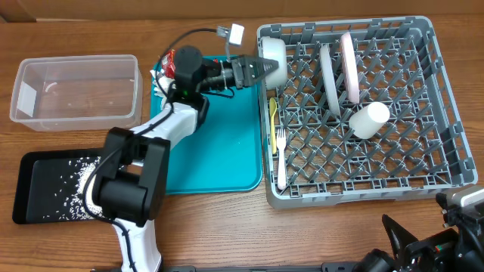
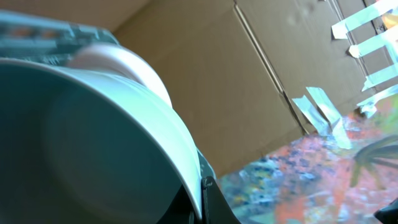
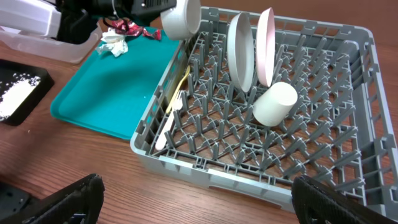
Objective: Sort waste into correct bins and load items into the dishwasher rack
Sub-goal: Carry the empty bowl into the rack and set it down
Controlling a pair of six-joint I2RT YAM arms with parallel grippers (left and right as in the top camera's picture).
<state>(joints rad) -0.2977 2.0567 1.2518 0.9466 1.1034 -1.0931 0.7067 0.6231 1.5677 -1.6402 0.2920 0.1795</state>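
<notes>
We see the left gripper (image 1: pixel 265 70) pinching one small cream round bowl (image 1: pixel 274 53) at the upper-left corner of the large grey plastic lattice rack (image 1: pixel 348 198). Two plates stand inside it, one pale grey round plate (image 1: pixel 330 75) and one pale pink round plate (image 1: pixel 349 66). One small white cup (image 1: pixel 369 119) lies on its side. One yellow spoon (image 1: pixel 273 121) and one white fork (image 1: pixel 280 160) lie along the left edge. The right gripper (image 3: pixel 199 196) is spread wide.

Grey lattice rack (image 1: pixel 355 195) fills the right side. Inside: pale grey plate (image 1: pixel 330 75) and pink plate (image 1: pixel 349 66) on edge up top, cup (image 1: pixel 369 119) on its side, yellow spoon (image 1: pixel 273 121) and white fork (image 1: pixel 280 159) flat along the left wall, cream bowl (image 1: pixel 274 54) tipped at the top-left corner. Napkin (image 3: pixel 114 43) and red wrappers (image 3: pixel 132 28) upper left-ish. Rice grains (image 1: pixel 76 177) in the black tray (image 1: pixel 30 181) lower left, clear tub (image 1: pixel 76 94) above it.
</notes>
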